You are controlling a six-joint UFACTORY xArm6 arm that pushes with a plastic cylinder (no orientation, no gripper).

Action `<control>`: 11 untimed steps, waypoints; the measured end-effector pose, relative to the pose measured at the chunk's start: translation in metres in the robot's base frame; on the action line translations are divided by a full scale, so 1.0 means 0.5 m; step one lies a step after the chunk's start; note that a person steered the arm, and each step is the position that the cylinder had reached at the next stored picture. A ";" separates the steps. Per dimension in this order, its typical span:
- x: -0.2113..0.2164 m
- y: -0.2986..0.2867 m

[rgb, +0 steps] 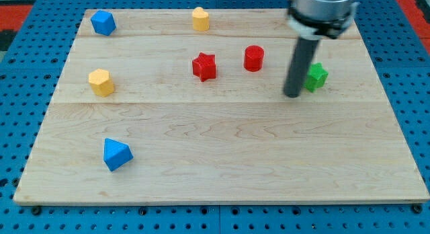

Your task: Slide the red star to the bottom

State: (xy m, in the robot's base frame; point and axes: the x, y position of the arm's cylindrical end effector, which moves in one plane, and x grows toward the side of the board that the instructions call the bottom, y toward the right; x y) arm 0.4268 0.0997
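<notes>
The red star (pixel 204 66) lies on the wooden board (pixel 222 160), a little above the middle. My tip (pixel 292 95) rests on the board to the star's right and slightly lower, well apart from it. The tip stands just left of the green star (pixel 316 76), close to it. A red cylinder (pixel 254 58) sits between the red star and the rod, slightly higher than both.
A blue block (pixel 103 22) sits at the top left corner. A yellow block (pixel 200 19) is at the top centre. A yellow hexagon (pixel 101 82) is at the left. A blue triangular block (pixel 116 154) lies at the lower left.
</notes>
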 end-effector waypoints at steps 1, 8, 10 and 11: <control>-0.007 -0.075; 0.131 -0.342; 0.162 -0.561; 0.200 -0.585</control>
State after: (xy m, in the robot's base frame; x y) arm 0.5266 -0.1929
